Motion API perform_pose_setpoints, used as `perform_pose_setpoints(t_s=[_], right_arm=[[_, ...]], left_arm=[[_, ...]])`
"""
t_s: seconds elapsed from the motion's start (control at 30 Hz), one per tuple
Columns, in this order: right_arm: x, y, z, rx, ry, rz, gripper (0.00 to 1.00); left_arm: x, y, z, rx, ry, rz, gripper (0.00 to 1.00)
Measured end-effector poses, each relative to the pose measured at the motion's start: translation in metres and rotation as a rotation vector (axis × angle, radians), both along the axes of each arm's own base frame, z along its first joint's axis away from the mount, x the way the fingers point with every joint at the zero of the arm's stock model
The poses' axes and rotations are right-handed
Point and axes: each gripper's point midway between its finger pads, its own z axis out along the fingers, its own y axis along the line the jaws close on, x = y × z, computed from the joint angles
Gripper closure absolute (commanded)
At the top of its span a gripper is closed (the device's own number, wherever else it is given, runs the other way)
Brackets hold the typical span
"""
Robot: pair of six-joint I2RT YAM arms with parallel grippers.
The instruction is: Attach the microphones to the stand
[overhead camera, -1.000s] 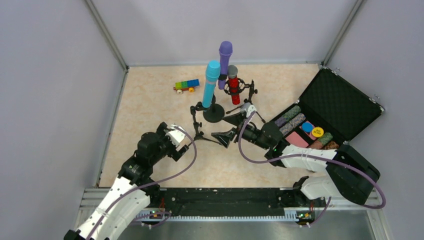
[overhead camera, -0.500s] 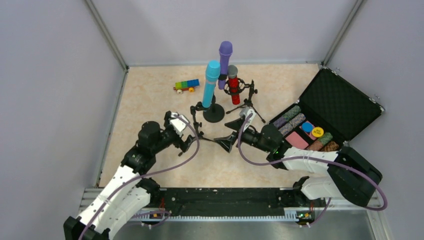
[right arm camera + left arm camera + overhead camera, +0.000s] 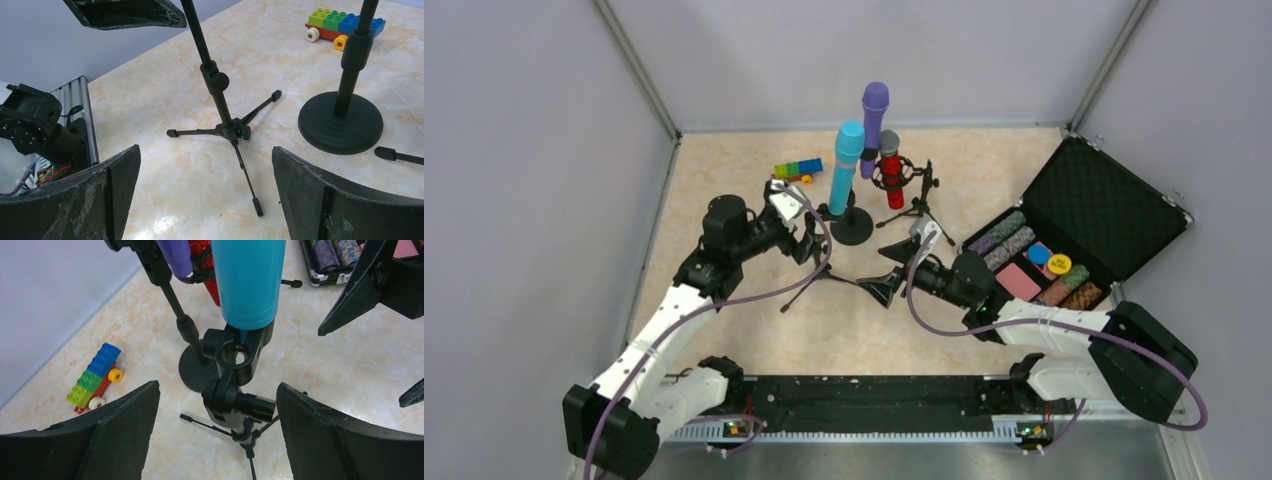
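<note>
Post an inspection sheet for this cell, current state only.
surface: beige marbled tabletop.
job's things: light-blue microphone clipped on tripod stand; purple microphone on round-base stand; red microphone in ring mount; all upright.
clutter: toy brick car; open case of chips.
hands: left hand open, tripod stand's clip between its fingers, no contact seen; right hand open, empty.
cables: purple cables, one loop trailing behind each hand.
surroundings: grey walls, metal corner posts.
</note>
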Motion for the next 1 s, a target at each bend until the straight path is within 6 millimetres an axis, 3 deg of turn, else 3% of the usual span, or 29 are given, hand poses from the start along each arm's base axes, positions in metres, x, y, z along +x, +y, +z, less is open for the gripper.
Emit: perform_pose_setpoints(t_s=[0.3,0.53,0.77,1.0], right_arm=[[0.002,-0.004,0.000,-0.009,-0.012,-0.013,0.01],[0.002,-0.004,0.000,-0.010,-0.013,-0.014,0.01],[0.002,-0.004,-0.001,-0.014,-0.009,-0.016,0.01],[0.003,-0.004,-0.003,-0.017,-0.007,-0.017,0.01]], left_arm=[[0.004,-0.007,0.018,-0.003,-0.045,-0.046,0.12],[0.006,-0.010,0.033,-0.013,-0.076,-0.075,0.22],[0.008,-0.015,0.030,0.017,-0.064,-0.121,0.27],[0.004,-0.016,0.024,0.035,-0.049,-0.144,0.39]])
